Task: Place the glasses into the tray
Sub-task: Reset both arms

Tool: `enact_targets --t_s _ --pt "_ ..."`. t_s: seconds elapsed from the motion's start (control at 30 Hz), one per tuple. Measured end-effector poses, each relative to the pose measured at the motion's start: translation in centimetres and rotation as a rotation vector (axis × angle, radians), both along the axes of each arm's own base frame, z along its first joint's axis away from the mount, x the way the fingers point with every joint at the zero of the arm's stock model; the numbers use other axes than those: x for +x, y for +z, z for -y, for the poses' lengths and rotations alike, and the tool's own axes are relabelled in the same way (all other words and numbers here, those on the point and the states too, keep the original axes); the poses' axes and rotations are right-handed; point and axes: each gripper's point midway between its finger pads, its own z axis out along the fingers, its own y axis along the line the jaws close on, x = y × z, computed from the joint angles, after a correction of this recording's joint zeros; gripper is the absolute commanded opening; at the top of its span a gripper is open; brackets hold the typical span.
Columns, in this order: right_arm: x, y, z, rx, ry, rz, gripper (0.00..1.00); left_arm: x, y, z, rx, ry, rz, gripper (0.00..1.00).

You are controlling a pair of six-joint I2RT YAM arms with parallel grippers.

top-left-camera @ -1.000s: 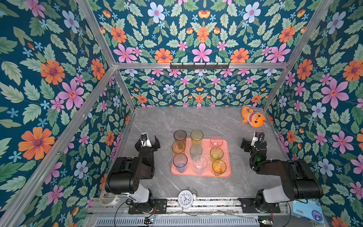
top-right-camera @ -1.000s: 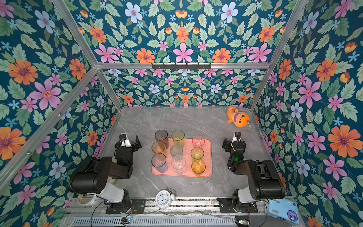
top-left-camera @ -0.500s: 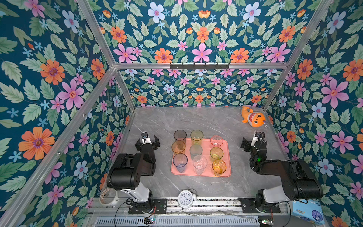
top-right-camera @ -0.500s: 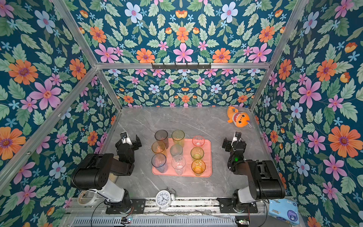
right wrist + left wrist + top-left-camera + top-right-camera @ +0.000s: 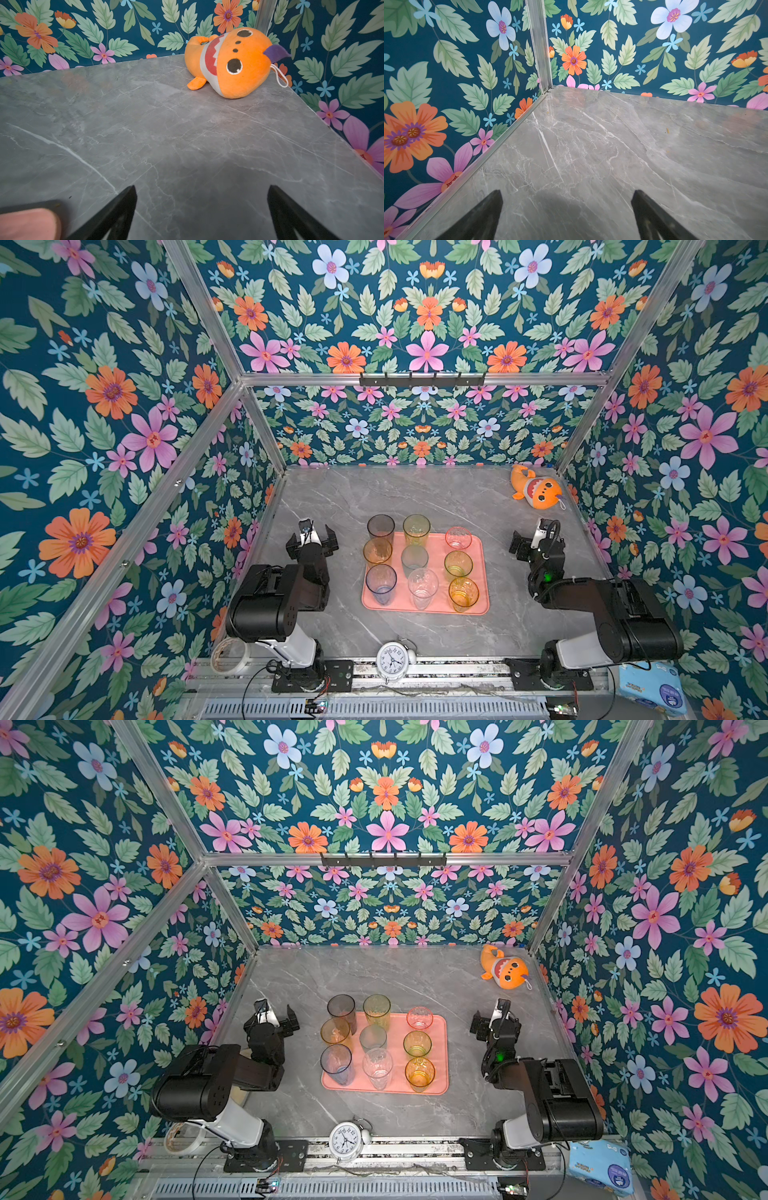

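In a top view, the flat salmon-pink rectangular plastic tray (image 5: 482,572) lies in the middle of the grey marble-patterned desk (image 5: 332,497). All 9 see-through tinted tumblers, the glasses (image 5: 422,587), stand upright in it in 3 rows of 3. The tall grey glass (image 5: 380,526) and the tall yellow-green glass (image 5: 416,526) stand at the far rim. Their tops reach past the edge in the picture, but their bases seem to sit inside. The left hand (image 5: 311,536) is near the tray's left side, jaws wide and empty. The right hand (image 5: 536,541) is off to the tray's right, apart from it, and is also wide and empty.

In a top view from the paired eye, the left hand (image 5: 272,1020) and right hand (image 5: 494,1023) flank the tray (image 5: 444,1052) and touch no glass. No glass stands on bare desk. An orange plush shark (image 5: 505,971) lies in the far right corner.

The left wrist view shows only bare desk and floral wall beyond the widely spread fingertips (image 5: 483,216); nothing is held.

The right wrist view shows fingertips (image 5: 291,216) set wide over bare desk, with the plush shark (image 5: 232,62) beyond. A blurred pink shape at the frame's corner may be the tray; I cannot tell.

The placing step looks finished. The next move calls for no grasp, only for both arms to hold clear of the tray. At most it calls for a check that the 2 far glasses sit fully within the rim.
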Motion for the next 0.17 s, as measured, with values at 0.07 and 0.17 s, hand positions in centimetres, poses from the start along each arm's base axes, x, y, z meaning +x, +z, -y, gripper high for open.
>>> enact_targets --t_s 0.07,0.17 --pt "0.0 0.0 0.0 0.0 0.0 0.0 0.99 0.0 -0.03 0.0 0.0 0.0 -0.001 0.99" --pt "0.0 0.0 0.0 0.0 0.0 0.0 0.99 -0.01 -0.04 0.0 0.0 0.0 -0.001 0.99"
